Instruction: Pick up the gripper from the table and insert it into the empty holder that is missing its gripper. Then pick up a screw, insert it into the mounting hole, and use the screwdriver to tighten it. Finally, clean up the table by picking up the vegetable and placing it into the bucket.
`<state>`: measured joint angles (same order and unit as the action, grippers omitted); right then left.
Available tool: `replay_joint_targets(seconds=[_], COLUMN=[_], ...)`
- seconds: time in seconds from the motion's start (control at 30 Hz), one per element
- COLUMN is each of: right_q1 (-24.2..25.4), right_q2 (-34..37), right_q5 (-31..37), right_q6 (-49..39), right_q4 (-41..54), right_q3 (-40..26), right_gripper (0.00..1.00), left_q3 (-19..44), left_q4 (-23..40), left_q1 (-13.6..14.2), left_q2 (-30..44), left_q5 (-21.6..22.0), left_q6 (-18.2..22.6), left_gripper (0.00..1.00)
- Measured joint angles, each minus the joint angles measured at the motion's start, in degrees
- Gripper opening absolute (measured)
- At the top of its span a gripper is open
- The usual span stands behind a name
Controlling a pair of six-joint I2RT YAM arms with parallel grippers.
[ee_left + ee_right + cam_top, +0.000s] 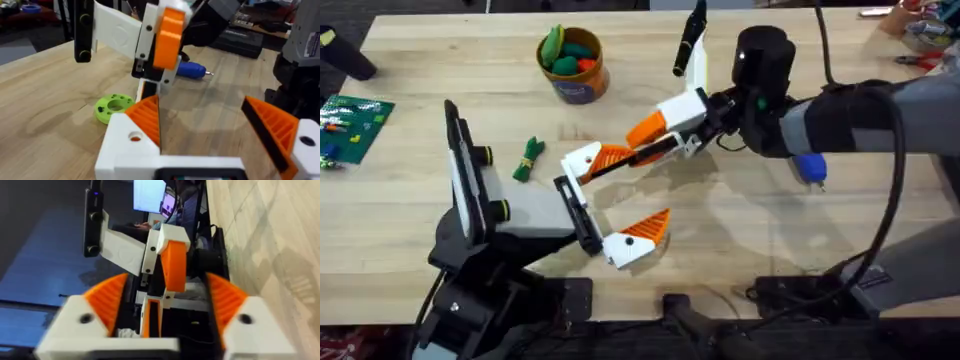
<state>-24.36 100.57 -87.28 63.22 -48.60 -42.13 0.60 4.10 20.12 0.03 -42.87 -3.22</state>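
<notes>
Spread apart, left claw point(620, 205) meets right claw point(665, 140), also apart, screwdriver point(809, 167) beyond, vegetable point(529, 158) beside.

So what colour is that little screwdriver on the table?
Blue screwdriver, clearest in the left wrist view.

The table point(770, 230) is seen as pale, matt wood with visible grain. The left gripper point(610, 205) is made of smooth white plastic with ribbed orange pads point(272, 122). A glossy blue plastic body is shown by the screwdriver point(190, 70).
</notes>
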Motion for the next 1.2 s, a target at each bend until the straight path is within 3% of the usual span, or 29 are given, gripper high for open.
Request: replay_joint_targets(seconds=[0.13,0.2,0.6,0.87,1.2], right_q1=[0.0,0.0,-1.69,-2.12,-3.06], right_q2=[0.0,0.0,0.0,0.0,0.0], right_q5=[0.3,0.45,3.16,4.56,4.99], right_q6=[0.68,0.68,0.87,0.85,1.0], right_q4=[0.55,0.61,0.82,0.85,0.65], right_q3=[-0.04,-0.04,-0.04,-0.04,-0.04], right_gripper=[0.403,0.333,0.187,0.174,0.341], left_q3=[0.0,0.0,0.0,0.0,0.0], left_q4=[0.0,-0.02,-0.02,-0.02,-0.02], left_q1=[0.0,0.0,-0.02,-0.02,-0.02], left_q2=[0.0,0.0,0.02,0.02,0.02], left_q5=[0.0,0.02,0.31,0.7,0.2], left_q6=[0.0,0.0,0.3,0.44,0.42], left_gripper=[0.984,0.984,0.984,0.984,0.984])
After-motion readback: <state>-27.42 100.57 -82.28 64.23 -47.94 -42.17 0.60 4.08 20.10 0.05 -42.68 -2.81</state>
